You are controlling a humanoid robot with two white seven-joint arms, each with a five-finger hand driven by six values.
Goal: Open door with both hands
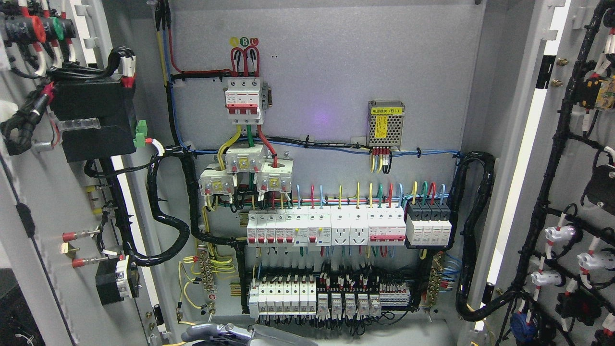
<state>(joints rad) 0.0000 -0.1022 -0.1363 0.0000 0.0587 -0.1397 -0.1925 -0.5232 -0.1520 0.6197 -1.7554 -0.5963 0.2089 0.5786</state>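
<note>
Both doors stand swung wide, the left door [43,192] and right door [571,192] showing their wired inner faces. The cabinet [326,72] holds a red main breaker [244,98], rows of breakers [326,228] and a meshed power supply [385,124]. Only a grey arm part [226,332] shows at the bottom edge, and its fingers cannot be made out.
</note>
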